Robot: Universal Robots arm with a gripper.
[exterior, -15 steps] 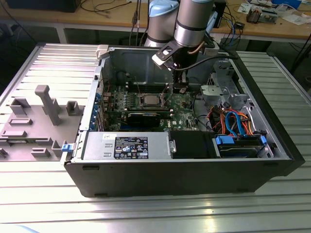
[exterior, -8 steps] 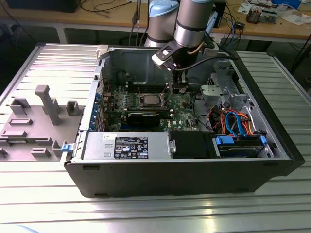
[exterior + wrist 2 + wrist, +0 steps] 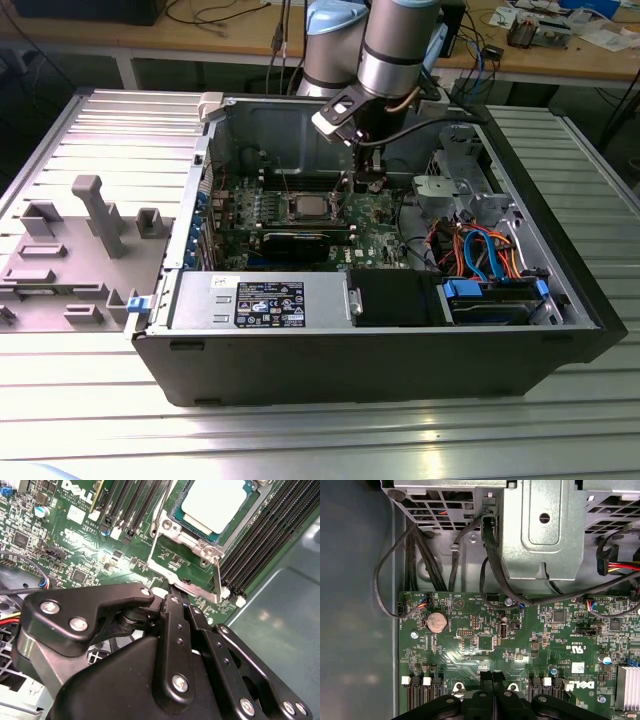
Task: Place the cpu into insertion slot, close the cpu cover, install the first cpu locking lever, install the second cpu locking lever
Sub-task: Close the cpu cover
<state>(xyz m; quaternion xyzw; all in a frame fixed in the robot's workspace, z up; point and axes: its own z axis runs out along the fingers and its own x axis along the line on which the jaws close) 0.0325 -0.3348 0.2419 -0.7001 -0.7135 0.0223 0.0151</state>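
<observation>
Tool [image 3: 492,676] pinched closed above board [image 3: 451,656], beside seated cpu [image 3: 215,502]; memory slots [image 3: 260,545] alongside.

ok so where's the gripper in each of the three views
Exterior view: the gripper reaches down inside the case, just to the exterior view's right of the cpu.
Second wrist view: the gripper is in the foreground, its tips near the metal frame around the cpu.
First wrist view: the gripper has its tips together over the board.
Shared landmark: the green circuit board.
</observation>
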